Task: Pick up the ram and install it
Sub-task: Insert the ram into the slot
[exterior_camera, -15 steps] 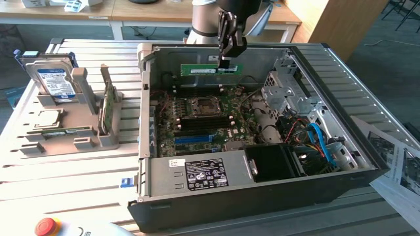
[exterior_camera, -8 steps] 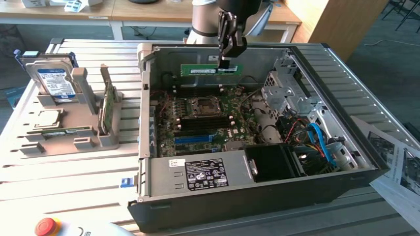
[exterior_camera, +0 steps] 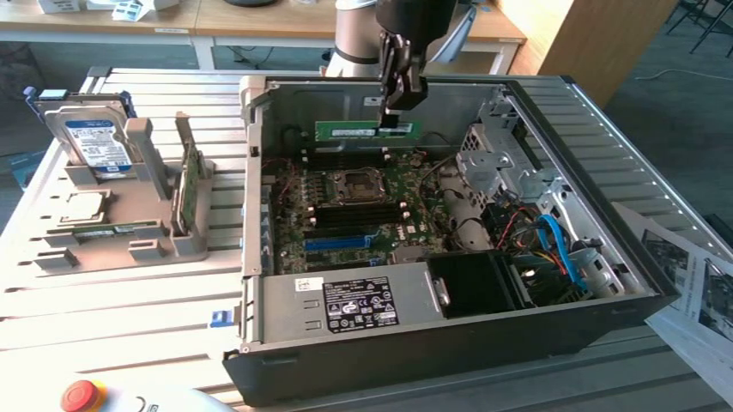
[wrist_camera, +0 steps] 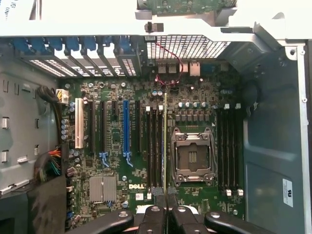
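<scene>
Gripper (exterior_camera: 393,122) pinched on ram (exterior_camera: 349,131) top edge. The stick hangs level, contacts down, likely to line up w/ mobo (wrist_camera: 112,161) slots below, beside CPU socket (wrist_camera: 192,157).

Arm (exterior_camera: 355,34) vertical overhead, wrist pointing straight down. Gripper (exterior_camera: 393,118) low, black fingers (wrist_camera: 153,222) pinched nearly together, clamped on the ram (exterior_camera: 349,130) at its top edge.

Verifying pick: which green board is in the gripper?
The ram, the slim stick shut in the gripper above the open case. The other green card stands upright in the grey holder outside it.
</scene>
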`<state>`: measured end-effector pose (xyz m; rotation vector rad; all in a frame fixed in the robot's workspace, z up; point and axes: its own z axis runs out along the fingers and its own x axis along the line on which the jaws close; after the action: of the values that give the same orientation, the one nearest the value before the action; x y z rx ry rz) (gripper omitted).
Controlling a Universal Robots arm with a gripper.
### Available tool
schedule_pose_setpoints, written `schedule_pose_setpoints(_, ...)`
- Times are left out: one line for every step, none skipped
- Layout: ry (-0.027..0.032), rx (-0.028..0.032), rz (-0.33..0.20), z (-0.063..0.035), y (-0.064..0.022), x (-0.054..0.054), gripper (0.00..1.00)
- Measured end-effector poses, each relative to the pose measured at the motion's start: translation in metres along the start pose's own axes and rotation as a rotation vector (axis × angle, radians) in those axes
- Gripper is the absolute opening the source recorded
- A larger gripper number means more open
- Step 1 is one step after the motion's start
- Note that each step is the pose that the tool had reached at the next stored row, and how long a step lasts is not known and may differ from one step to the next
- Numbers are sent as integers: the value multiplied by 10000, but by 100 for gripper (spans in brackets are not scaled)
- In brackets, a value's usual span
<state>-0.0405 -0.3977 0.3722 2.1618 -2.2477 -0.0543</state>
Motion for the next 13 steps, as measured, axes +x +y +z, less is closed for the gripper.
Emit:
schedule_pose_setpoints(0, 1, 0, 18, -1, 0, 12)
schedule_pose_setpoints(-1, 1, -1, 36, -2, 0, 12)
schedule_pose_setpoints(-1, 1, 0, 54, -2, 0, 12)
schedule_pose_setpoints(-1, 0, 0, 74, -3, 1, 12)
schedule_pose_setpoints(-1, 0, 0, 92, -3, 1, 12)
schedule_pose_setpoints(-1, 1, 0, 110, -4, 1, 12)
schedule_pose_setpoints(-1, 1, 0, 128, -4, 1, 12)
schedule_pose_setpoints(-1, 0, 0, 145, -5, 1, 12)
schedule_pose_setpoints(0, 0, -1, 163, -5, 1, 12)
schedule_pose_setpoints(-1, 1, 0, 182, -6, 2, 12)
schedule_pose_setpoints(-1, 1, -1, 200, -6, 2, 12)
schedule_pose_setpoints(0, 1, 0, 218, -7, 2, 12)
schedule_pose_setpoints(-1, 1, 0, 236, -7, 2, 12)
